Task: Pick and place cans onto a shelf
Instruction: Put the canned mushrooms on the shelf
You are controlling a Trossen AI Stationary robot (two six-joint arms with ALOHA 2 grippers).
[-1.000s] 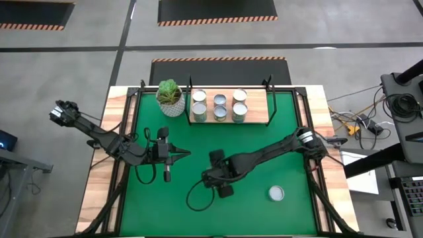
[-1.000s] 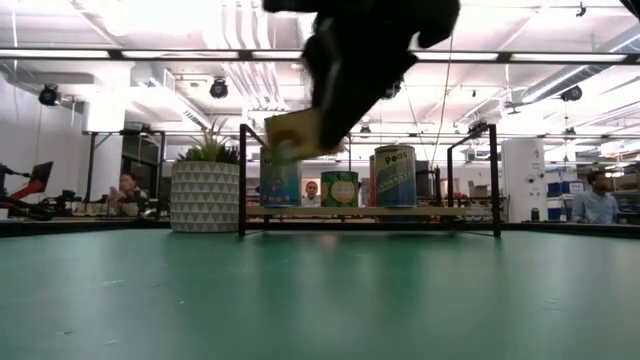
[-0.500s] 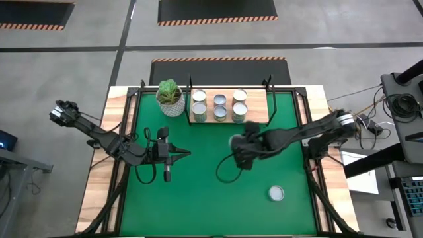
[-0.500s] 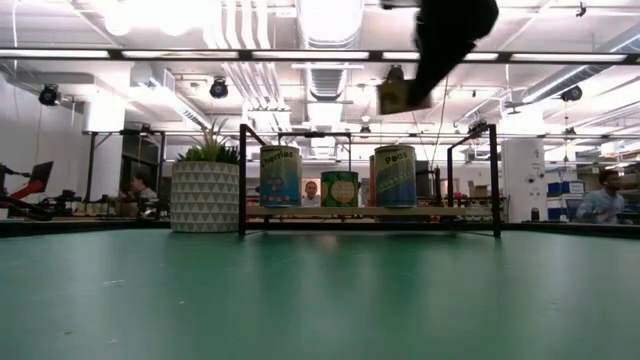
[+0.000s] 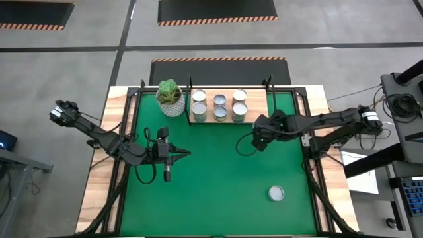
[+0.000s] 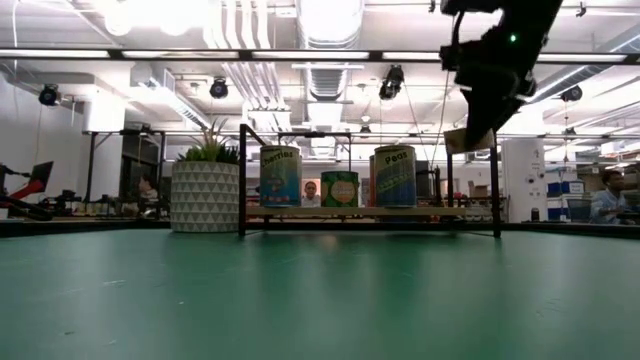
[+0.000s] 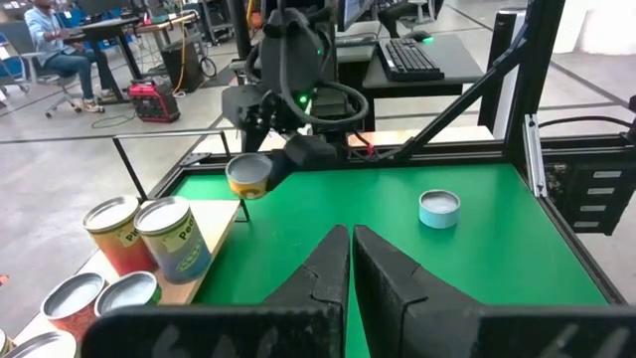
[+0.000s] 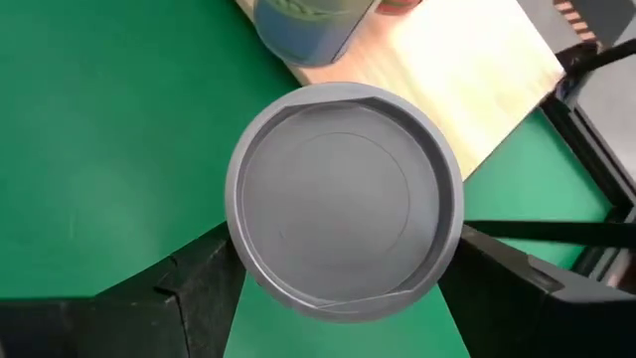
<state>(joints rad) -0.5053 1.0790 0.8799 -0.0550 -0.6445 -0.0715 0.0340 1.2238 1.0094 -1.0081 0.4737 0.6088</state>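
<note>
The right gripper (image 5: 260, 137) hangs right of centre in the overhead picture, just below the lower right corner of the shelf (image 5: 259, 114), and it is clamped on a can (image 8: 344, 201) — the right wrist view is filled by the can's round grey end, with a dark finger (image 8: 204, 290) pressed to each side. From the left wrist camera the same can (image 7: 248, 175) shows yellowish, held in the air near the shelf's end.

So the step in hand looks like the carry: the can is lifted clear of the green mat (image 5: 205, 178) and brought up to the shelf, not yet set down. Six cans (image 5: 219, 106) already stand on the board in two rows, leaving bare wood on its right side. The next move, I'd say, calls for bringing the can over that bare patch, past the black corner post (image 6: 495, 180), lowering it and letting go.

One more can (image 5: 276, 193) sits alone on the mat at the lower right, well apart from everything. The left gripper (image 5: 182, 155) waits left of centre, its fingers (image 7: 328, 264) drawn together on nothing.

From table height the right arm's gripper is a dark shape against the ceiling lights and the can in it only a pale sliver. Whether the can is upright or tipped — I can't tell. The shelf's back row is largely hidden behind the front cans there.
</note>
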